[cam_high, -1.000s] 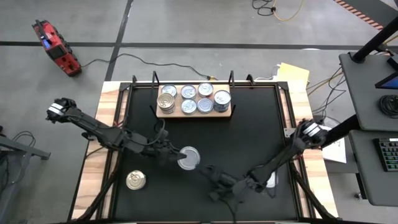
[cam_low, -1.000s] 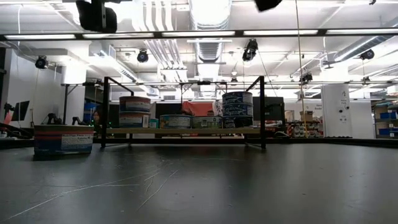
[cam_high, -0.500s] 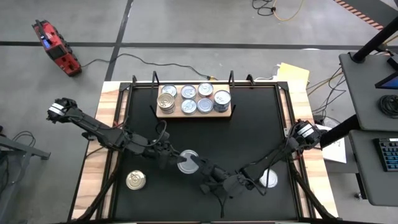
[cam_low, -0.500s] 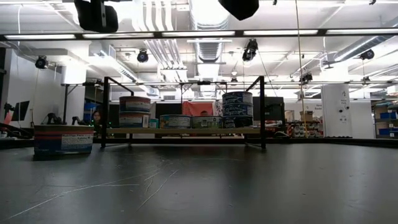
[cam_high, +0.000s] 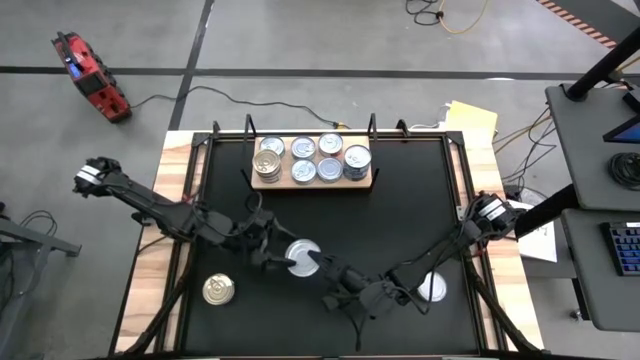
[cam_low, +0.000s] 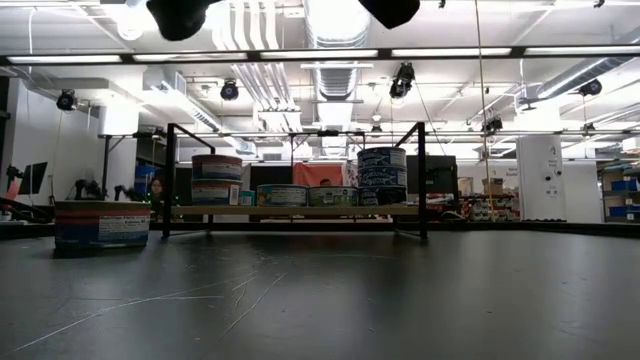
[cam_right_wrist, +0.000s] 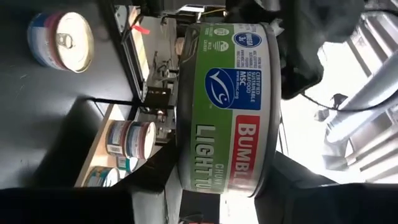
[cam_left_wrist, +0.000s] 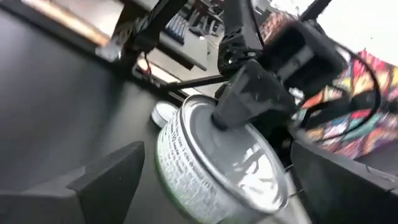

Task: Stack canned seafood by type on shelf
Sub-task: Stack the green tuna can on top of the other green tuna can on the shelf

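Observation:
One tin of canned seafood (cam_high: 302,258), silver-topped with a green label (cam_right_wrist: 227,106), hangs in the air over the table's middle between my two grippers. My right gripper (cam_high: 322,268) is shut on it. My left gripper (cam_high: 274,254) is open; its fingers (cam_left_wrist: 109,177) stand on either side of the tin's wall, apart from it. At the far edge the shelf (cam_high: 310,182) carries several tins, some stacked (cam_low: 382,172). A gold-topped tin (cam_high: 219,290) and a silver-topped one (cam_high: 432,287) stand on the table. My right gripper pinches the tin by its two flat ends, one finger (cam_left_wrist: 245,93) on the top lid (cam_left_wrist: 249,146) and the other under the bottom. It comes in level from the table's near right. The tin is lifted clear, lid roughly upward.
The shelf sits inside a black metal frame (cam_low: 168,180) at the far edge. Wooden strips (cam_high: 150,270) border the black table top. A red tool (cam_high: 90,72) and cables lie on the floor beyond.
My right gripper has moved toward the table's left and far side up to the raised tin and shut on its flat ends. My left gripper, staying in place, has rolled about its own axis and opened, letting go of the tin. The tin has stayed where it was.

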Robot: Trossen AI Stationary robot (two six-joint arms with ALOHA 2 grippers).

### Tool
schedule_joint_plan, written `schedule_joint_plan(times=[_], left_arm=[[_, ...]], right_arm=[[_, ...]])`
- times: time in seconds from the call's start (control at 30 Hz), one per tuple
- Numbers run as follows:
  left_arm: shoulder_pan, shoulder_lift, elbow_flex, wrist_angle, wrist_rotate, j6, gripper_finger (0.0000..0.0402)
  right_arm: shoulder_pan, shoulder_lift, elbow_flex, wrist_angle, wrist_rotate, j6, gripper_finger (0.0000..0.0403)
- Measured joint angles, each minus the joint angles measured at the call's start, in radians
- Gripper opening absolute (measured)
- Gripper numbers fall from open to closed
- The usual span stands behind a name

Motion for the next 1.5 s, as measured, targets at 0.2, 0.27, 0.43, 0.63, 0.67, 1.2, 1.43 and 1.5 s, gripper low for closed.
schedule_joint_plan(times=[0.2,0.27,0.43,0.63,0.67,1.2,1.43,1.5], left_arm=[[0.017,-0.067,0.001,-0.096,-0.033,0.283,0.0375],[0.018,-0.099,0.001,-0.195,-0.087,0.36,0.0368],[0.016,-0.182,0.001,-0.425,-0.297,0.453,0.0353],[0.016,-0.21,0.001,-0.589,-0.392,0.47,0.0342],[0.017,-0.208,0.001,-0.601,-0.396,0.47,0.0341],[0.019,-0.16,-0.001,-0.722,-0.68,0.378,0.0338],[0.02,-0.163,-0.002,-0.743,-0.704,0.363,0.0338],[0.02,-0.161,-0.002,-0.743,-0.704,0.361,0.0338]], right_arm=[[-0.03,-0.057,-0.023,0.004,0.041,0.04,0.013],[-0.047,-0.084,-0.043,0.003,0.041,0.067,0.013],[-0.119,-0.138,-0.077,-0.043,0.039,0.24,0.013],[-0.263,-0.167,-0.08,-0.386,-0.035,0.68,0.013],[-0.291,-0.167,-0.072,-0.458,-0.068,0.765,0.013],[-0.594,-0.137,0.191,-1.173,-0.503,1.301,0.013],[-0.606,-0.137,0.186,-1.207,-0.541,1.332,0.013],[-0.606,-0.137,0.186,-1.193,-0.543,1.332,0.013]])
